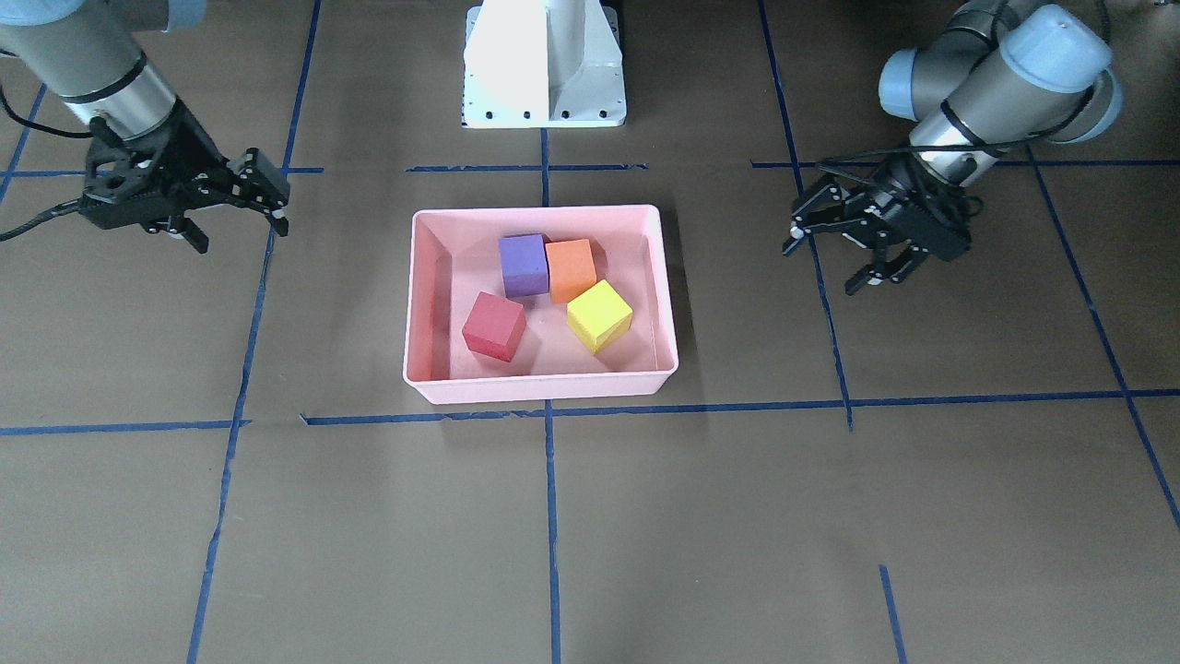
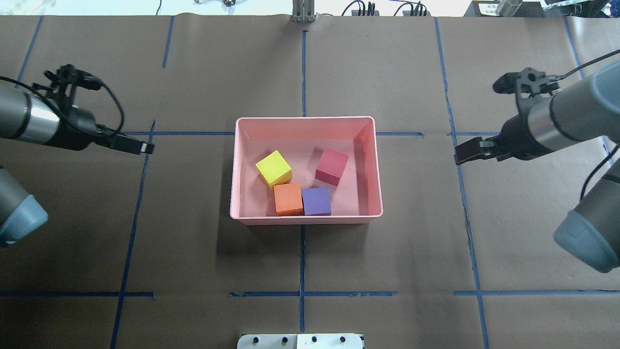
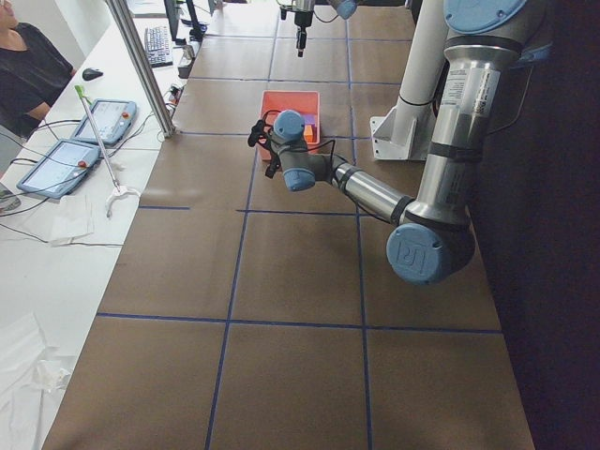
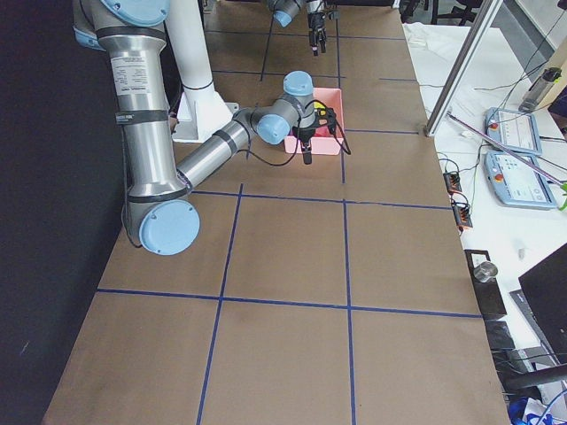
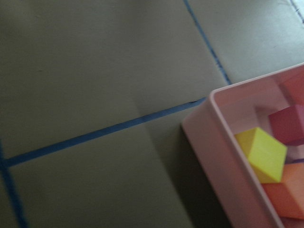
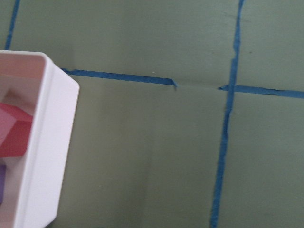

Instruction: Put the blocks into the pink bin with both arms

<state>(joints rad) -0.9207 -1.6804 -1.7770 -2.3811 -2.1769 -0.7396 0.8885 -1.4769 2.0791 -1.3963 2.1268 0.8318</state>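
The pink bin [image 1: 539,388] is cut off at the frame edge in both wrist views. The left wrist view is blurred, and in the left side view the left arm [image 3: 370,194] covers part of the bin. It is shallow and light pink, and lies between the two grippers, well apart from each. All four matte cubes sit inside it. The yellow block [image 1: 599,315] and orange block [image 1: 572,270] are toward the left gripper [image 1: 825,266]. The red block [image 1: 494,326] and purple block [image 1: 524,265] are toward the right gripper [image 1: 240,232]. Orange and purple touch side by side, and red stands apart, askew. Both grippers hover above the brown table [image 1: 645,516], jaws spread wide and empty.
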